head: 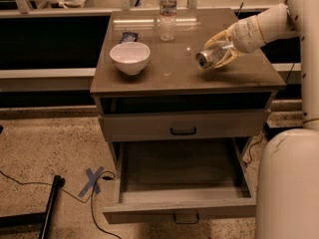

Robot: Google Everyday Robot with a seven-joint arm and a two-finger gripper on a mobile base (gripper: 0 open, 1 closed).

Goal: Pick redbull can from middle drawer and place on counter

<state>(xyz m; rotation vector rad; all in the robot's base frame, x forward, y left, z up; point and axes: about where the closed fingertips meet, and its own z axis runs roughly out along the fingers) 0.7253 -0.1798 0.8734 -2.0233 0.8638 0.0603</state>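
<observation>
The redbull can (pixel 208 57) is a slim silvery can held on its side, its shiny end facing the camera, just above the right part of the counter (pixel 169 68). My gripper (pixel 221 51) is shut on the can, its yellowish fingers (pixel 225 35) wrapped round it. The white arm reaches in from the right. The middle drawer (pixel 182 180) is pulled wide open below and looks empty inside; its small dark handle shows at the front edge.
A white bowl (pixel 130 57) stands on the counter's left. A clear water bottle (pixel 168 12) stands at the back, a small dark packet (pixel 128 36) lies behind the bowl. The robot's white base (pixel 289 183) is at the lower right. Cables and blue tape (pixel 93 179) lie on the floor.
</observation>
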